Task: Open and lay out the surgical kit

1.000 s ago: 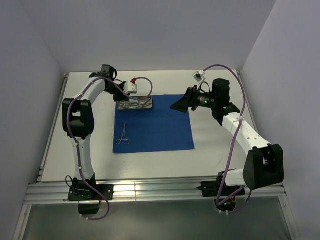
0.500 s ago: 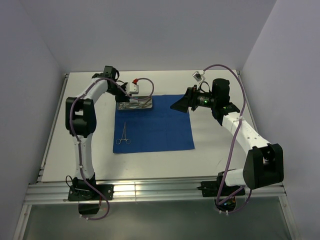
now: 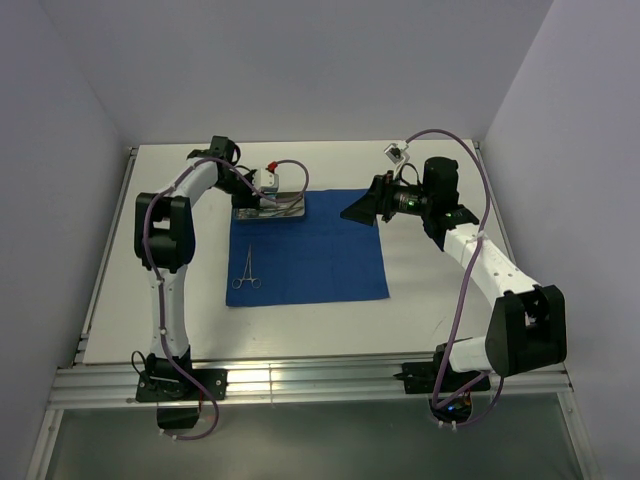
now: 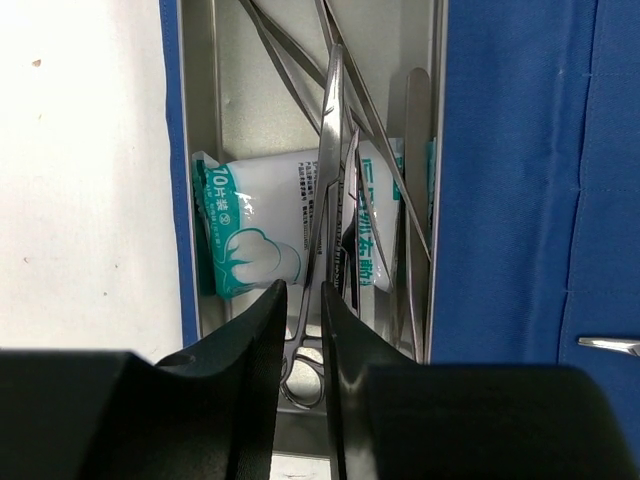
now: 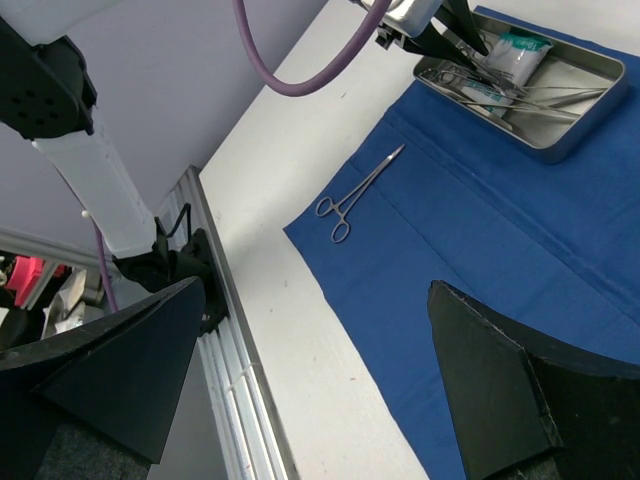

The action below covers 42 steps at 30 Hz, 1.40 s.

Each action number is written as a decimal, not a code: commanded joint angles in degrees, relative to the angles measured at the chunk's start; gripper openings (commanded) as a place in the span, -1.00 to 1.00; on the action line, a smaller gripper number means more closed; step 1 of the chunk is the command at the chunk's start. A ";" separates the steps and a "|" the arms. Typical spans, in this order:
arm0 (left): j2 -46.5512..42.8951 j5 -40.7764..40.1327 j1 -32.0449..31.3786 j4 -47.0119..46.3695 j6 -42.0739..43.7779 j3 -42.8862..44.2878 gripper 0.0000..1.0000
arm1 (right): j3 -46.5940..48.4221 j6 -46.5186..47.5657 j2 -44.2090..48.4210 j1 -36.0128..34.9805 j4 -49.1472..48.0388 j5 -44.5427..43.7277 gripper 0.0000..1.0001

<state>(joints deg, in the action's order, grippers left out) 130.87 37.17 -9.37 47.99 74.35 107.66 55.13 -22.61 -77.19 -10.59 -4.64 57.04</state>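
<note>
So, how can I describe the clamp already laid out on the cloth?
Find the big blue cloth. Near its left edge lies one ring-handled clamp, rings at its near end. It alone lies on bare cloth; the other instruments sit in the steel tray.

- Blue cloth [image 3: 310, 250] lies flat mid-table.
- Steel tray [image 3: 298, 212] on its far-left corner holds crossed instruments [image 4: 335, 150] over a packet [image 4: 270, 240].
- One clamp [image 3: 247, 270] lies by the cloth's left edge.

Cloth wrap [image 3: 310, 245] is showing plain royal blue. Tray [image 3: 270, 210] at its 11 o'clock, instruments [image 4: 335, 150] & lone clamp [image 3: 247, 270] are gleaming silver. Packet [image 4: 260, 240] is showing white w/ green print. Table [image 3: 440, 290] is looking off-white. Arms [image 3: 163, 310] are showing white w/ black joints; cable [image 5: 243, 20] is showing purple.
</note>
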 commanded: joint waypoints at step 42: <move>0.71 -3.24 -1.44 -2.81 -3.41 -1.84 -0.69 | 2.87 0.20 -0.77 0.57 -0.63 1.32 0.99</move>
<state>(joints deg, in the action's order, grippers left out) 131.20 33.45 -10.35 45.17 72.16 105.56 55.27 -22.48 -77.71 -10.57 -4.60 57.10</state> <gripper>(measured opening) 0.210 0.996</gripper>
